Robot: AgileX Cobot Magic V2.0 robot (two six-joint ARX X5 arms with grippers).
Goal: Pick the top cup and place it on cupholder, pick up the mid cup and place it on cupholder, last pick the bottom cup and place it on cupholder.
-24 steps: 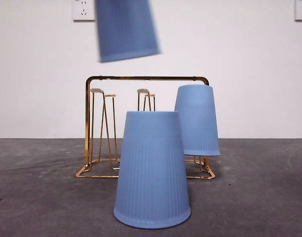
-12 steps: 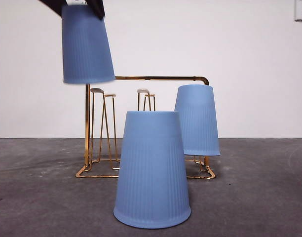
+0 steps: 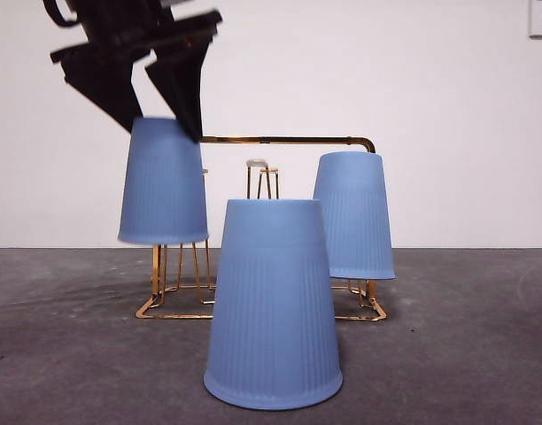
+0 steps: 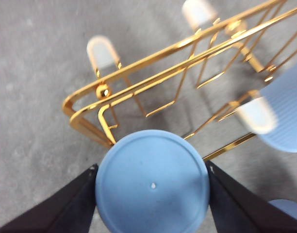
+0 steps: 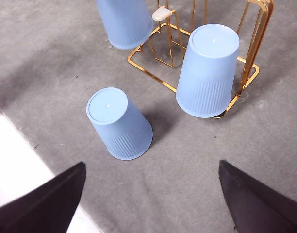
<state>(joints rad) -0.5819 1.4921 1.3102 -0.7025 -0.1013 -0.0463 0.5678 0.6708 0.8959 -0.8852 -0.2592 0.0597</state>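
Note:
My left gripper [image 3: 163, 131] is shut on the flat base of an upside-down blue cup [image 3: 164, 186], which it holds at the left end of the gold cupholder [image 3: 280, 139]. That cup hides the tops of the left prongs. In the left wrist view the cup's base [image 4: 152, 184] sits between my black jaws, above the cupholder's wires [image 4: 139, 58]. A second blue cup [image 3: 353, 215] rests upside down on the right prong. A third blue cup [image 3: 273, 305] stands upside down on the table in front. My right gripper [image 5: 152, 167] is open and holds nothing.
White-tipped prongs [image 3: 258, 165] stand free in the middle of the rack. Grey matting [image 3: 466, 345] covers the table, and a white wall stands behind it. In the right wrist view a white strip [image 5: 17, 165] borders the mat.
The held cup has come down and moved left, from high above the rack to over its left prongs. The left gripper has dropped into view. The other two cups have not moved.

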